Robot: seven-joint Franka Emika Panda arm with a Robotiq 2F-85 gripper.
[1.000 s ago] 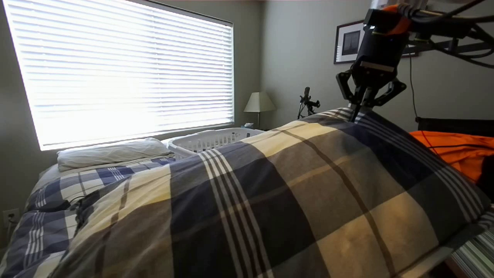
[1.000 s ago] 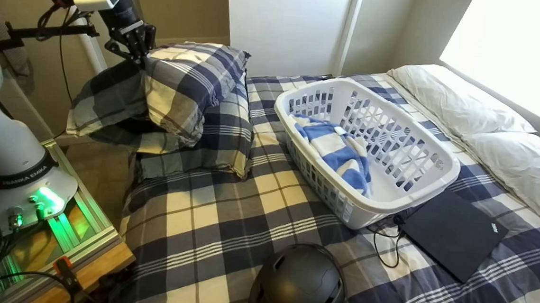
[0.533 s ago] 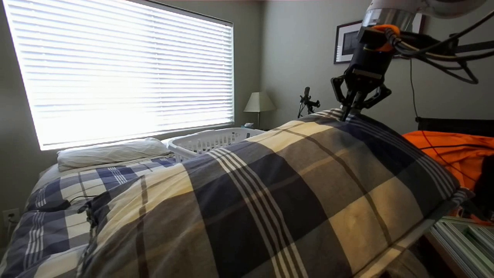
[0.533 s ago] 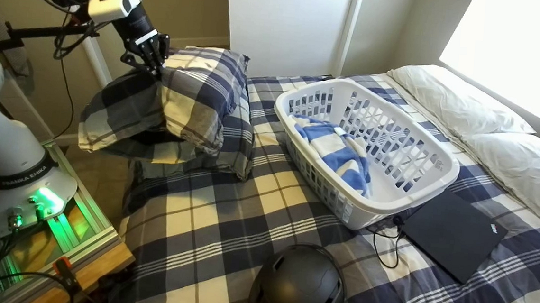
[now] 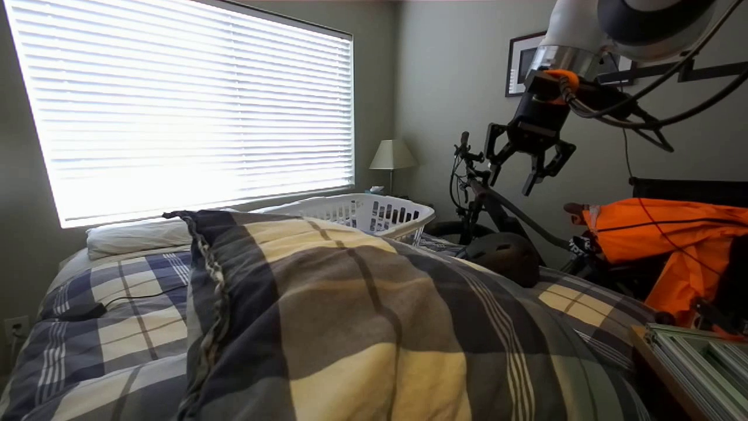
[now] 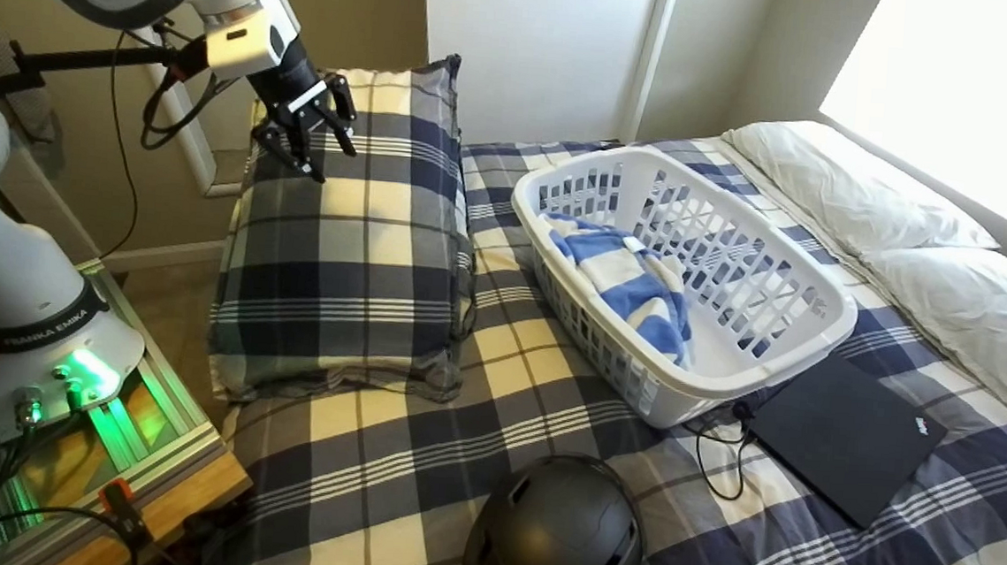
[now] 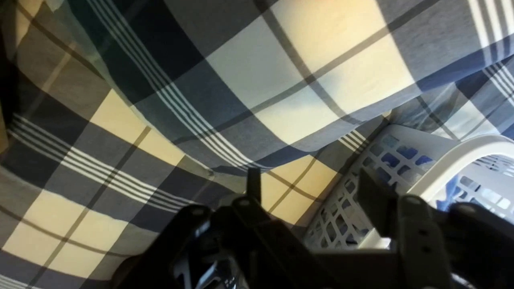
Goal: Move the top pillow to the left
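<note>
The top pillow (image 6: pixel 341 253), plaid in navy, cream and tan, lies on the far-left part of the bed in an exterior view. It fills the foreground as a rounded mound (image 5: pixel 362 316) in an exterior view, its dark ruffled edge facing left. Above the pillow hangs my gripper (image 6: pixel 336 164), its fingertips spread and nothing between them. Clear air shows under the gripper (image 5: pixel 511 184) in an exterior view. In the wrist view the pillow (image 7: pixel 281 76) spans the upper part, beyond the parted gripper (image 7: pixel 311 182). What lies under the pillow is mostly hidden.
A white laundry basket (image 6: pixel 709 385) with a blue-and-white cloth stands beside the pillow. On the bed also lie a black helmet (image 6: pixel 557 534), a black laptop (image 6: pixel 847 439) and white pillows (image 6: pixel 856 183). An orange cloth (image 5: pixel 654 228) and a bicycle (image 5: pixel 497 202) are behind.
The gripper was closed on the pillow's lifted, folded part; it has now opened and let go. The pillow has dropped and unfolded. The arm has shifted farther over the bed.
</note>
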